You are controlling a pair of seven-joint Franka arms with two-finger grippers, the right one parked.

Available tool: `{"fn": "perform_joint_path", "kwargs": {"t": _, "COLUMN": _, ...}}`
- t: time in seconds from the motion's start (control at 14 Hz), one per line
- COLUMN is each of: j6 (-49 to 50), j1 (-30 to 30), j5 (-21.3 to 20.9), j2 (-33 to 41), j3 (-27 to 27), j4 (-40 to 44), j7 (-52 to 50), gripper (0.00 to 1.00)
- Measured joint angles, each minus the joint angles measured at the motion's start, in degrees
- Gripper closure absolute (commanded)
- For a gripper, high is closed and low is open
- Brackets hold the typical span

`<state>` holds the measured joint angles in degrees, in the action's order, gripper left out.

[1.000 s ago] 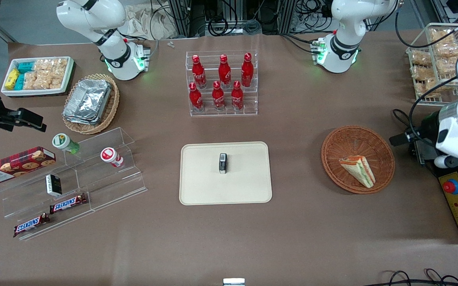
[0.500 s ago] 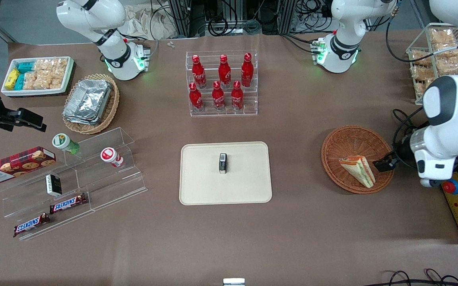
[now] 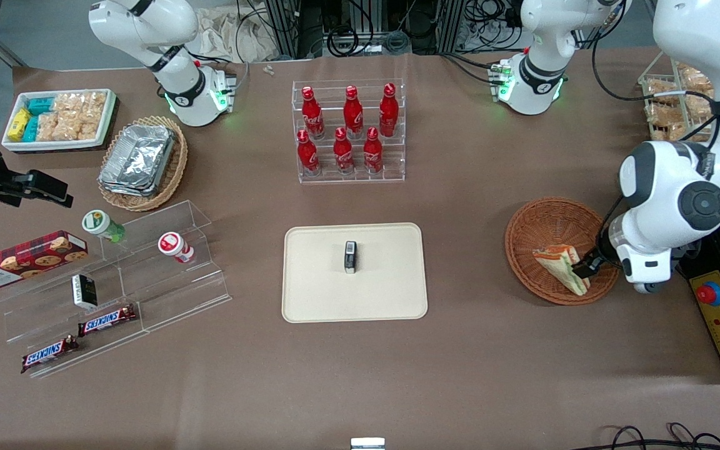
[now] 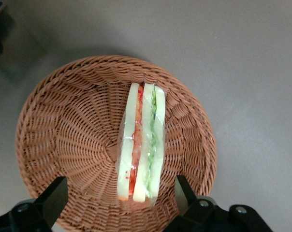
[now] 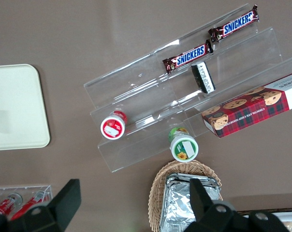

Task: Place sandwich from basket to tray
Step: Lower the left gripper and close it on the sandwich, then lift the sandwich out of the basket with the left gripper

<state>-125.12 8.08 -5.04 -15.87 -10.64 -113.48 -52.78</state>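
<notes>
The sandwich (image 3: 559, 265), a pale bread wedge with green, red and orange layers, lies in the reddish-brown wicker basket (image 3: 541, 228) toward the working arm's end of the table. In the left wrist view the sandwich (image 4: 141, 145) lies on its side in the basket (image 4: 68, 130). My left gripper (image 3: 585, 270) hovers over the basket at the sandwich's wide end, open, still well above the sandwich (image 4: 56, 193) and not touching it. The cream tray (image 3: 391, 294) lies at the table's middle with a small dark object (image 3: 350, 257) on it.
A clear rack of red bottles (image 3: 349, 131) stands farther from the camera than the tray. A wire rack of snack bags (image 3: 679, 94) and a control box with a red button (image 3: 719, 312) sit near the working arm. Clear shelves with snacks (image 3: 104, 287) lie toward the parked arm's end.
My left arm has swung in over the basket and come down, bringing the open gripper from beside the basket to above the sandwich's wide end. The sandwich has not moved.
</notes>
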Motion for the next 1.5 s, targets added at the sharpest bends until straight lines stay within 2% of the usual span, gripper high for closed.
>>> {"fn": "perform_joint_path", "kwargs": {"t": 0.86, "j6": -6.42, "j1": -1.4, "j5": -0.08, "j2": -3.34, "j3": -0.16, "j4": -1.51, "j7": -5.22, "gripper": 0.01}}
{"fn": "perform_joint_path", "kwargs": {"t": 1.29, "j6": -10.58, "j1": -1.67, "j5": -0.08, "j2": -3.99, "j3": -0.04, "j4": -5.32, "j7": -5.73, "gripper": 0.01}}
{"fn": "perform_joint_path", "kwargs": {"t": 1.36, "j6": -11.76, "j1": -1.66, "j5": -0.09, "j2": -4.01, "j3": 0.01, "j4": -6.15, "j7": -5.73, "gripper": 0.08}}
{"fn": "perform_joint_path", "kwargs": {"t": 1.43, "j6": -12.98, "j1": -1.65, "j5": -0.09, "j2": -4.06, "j3": 0.04, "j4": -7.0, "j7": -5.67, "gripper": 0.41}}
{"fn": "perform_joint_path", "kwargs": {"t": 1.5, "j6": -13.73, "j1": -1.64, "j5": -0.09, "j2": -4.09, "j3": 0.05, "j4": -7.64, "j7": -5.62, "gripper": 0.79}}
